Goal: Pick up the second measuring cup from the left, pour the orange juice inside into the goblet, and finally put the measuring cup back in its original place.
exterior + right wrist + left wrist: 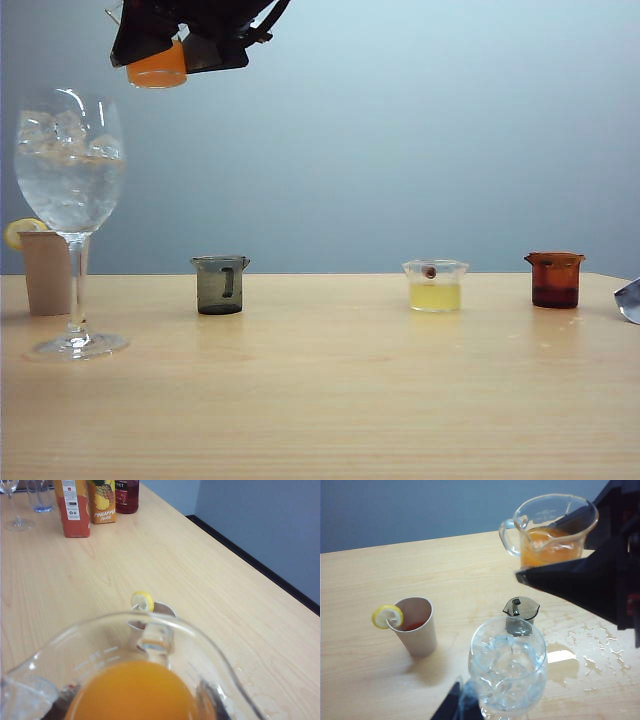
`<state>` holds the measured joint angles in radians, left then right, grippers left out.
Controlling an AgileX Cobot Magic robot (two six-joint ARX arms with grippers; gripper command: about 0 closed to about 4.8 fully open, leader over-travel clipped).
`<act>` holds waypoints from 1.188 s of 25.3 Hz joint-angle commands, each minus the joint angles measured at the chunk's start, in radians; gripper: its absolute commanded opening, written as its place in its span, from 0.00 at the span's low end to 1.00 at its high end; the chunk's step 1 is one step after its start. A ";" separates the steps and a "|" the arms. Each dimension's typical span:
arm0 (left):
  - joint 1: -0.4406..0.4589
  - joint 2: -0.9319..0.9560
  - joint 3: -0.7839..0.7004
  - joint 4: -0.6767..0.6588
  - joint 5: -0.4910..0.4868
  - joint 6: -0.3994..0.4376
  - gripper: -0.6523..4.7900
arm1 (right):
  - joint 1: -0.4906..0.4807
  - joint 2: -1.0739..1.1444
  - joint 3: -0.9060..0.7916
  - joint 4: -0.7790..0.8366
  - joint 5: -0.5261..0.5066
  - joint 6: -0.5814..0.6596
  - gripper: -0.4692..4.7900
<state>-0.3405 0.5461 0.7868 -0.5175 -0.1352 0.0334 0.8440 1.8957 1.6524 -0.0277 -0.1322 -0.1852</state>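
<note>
Pale wood table point(330, 400): the second measuring cup point(157, 68), full of orange juice point(135, 692), is held aloft in the right gripper point(185, 45) fingers, beside and above the goblet point(70, 165) near the left edge; carrying is under way, and centring over the bowl and tipping are judged next; left gripper point(457, 707) is closed and empty

right gripper point(160, 50): raised high, jaws clamped | left gripper point(457, 707): raised high, closed and empty
</note>
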 commanded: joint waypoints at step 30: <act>0.001 -0.001 0.005 0.008 0.000 0.004 0.12 | 0.024 -0.006 0.010 0.032 0.049 -0.527 0.29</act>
<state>-0.3405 0.5453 0.7868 -0.5175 -0.1352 0.0334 0.8646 1.8973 1.6527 -0.0242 -0.0864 -0.6842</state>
